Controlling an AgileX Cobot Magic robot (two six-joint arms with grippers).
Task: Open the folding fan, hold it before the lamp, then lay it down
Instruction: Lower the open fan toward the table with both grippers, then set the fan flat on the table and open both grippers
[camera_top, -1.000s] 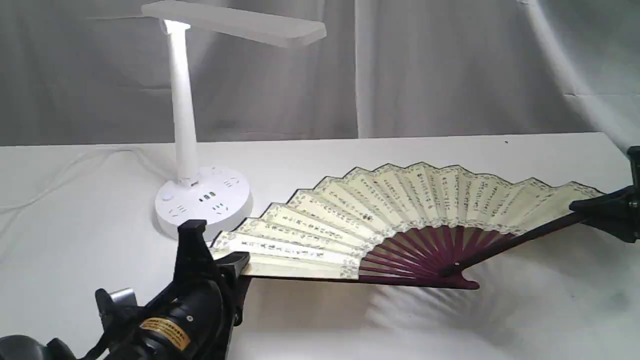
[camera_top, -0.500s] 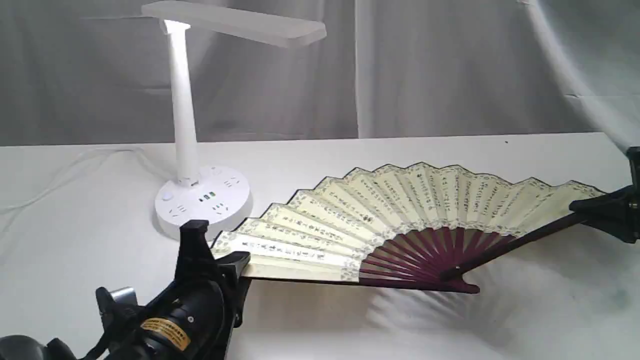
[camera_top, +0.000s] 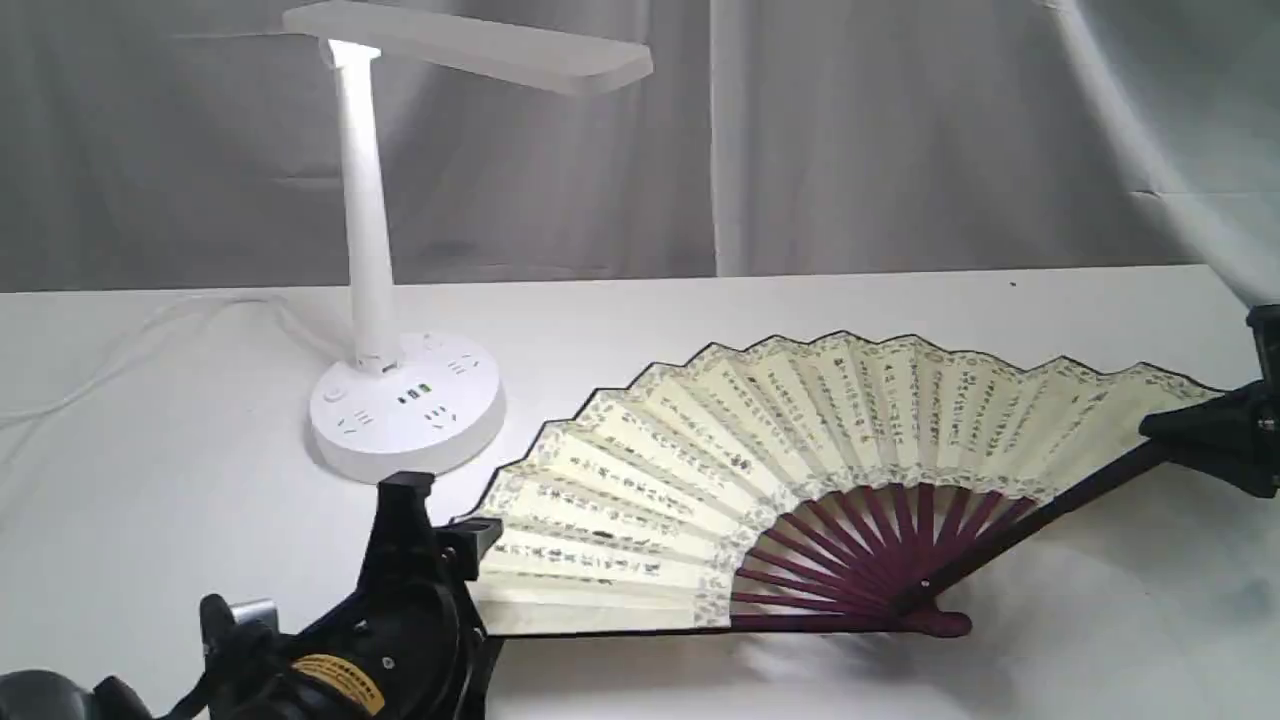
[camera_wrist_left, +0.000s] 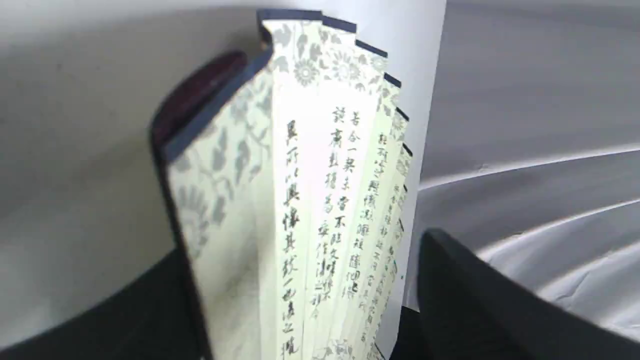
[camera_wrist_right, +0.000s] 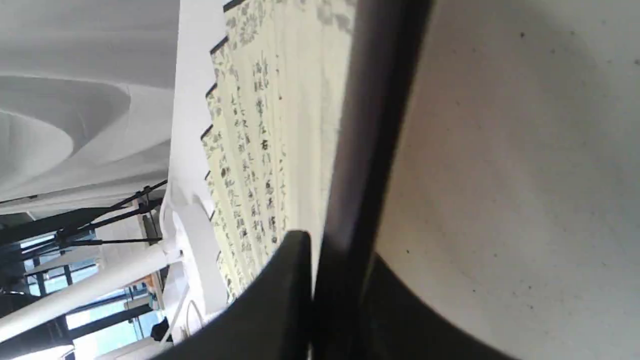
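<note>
While the folding fan (camera_top: 800, 450) lies open on white table (camera_top: 150, 480), grey curtain (camera_top: 900, 130) behind, left tool (camera_top: 445, 510) apart, right tool (camera_top: 1165, 435) clamping it

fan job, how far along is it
Done: the folding fan is spread wide and appears to rest on the table beside the lamp. In hand: the left gripper stands open around one end; the right gripper clamps the other guard. Left: release it and withdraw.

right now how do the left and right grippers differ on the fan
The left gripper stands open, one finger clear of the folding fan; the right gripper is shut on its dark guard. The left gripper sits near the lamp; the right gripper is far from it. Both are black, at opposite ends of the fan.
</note>
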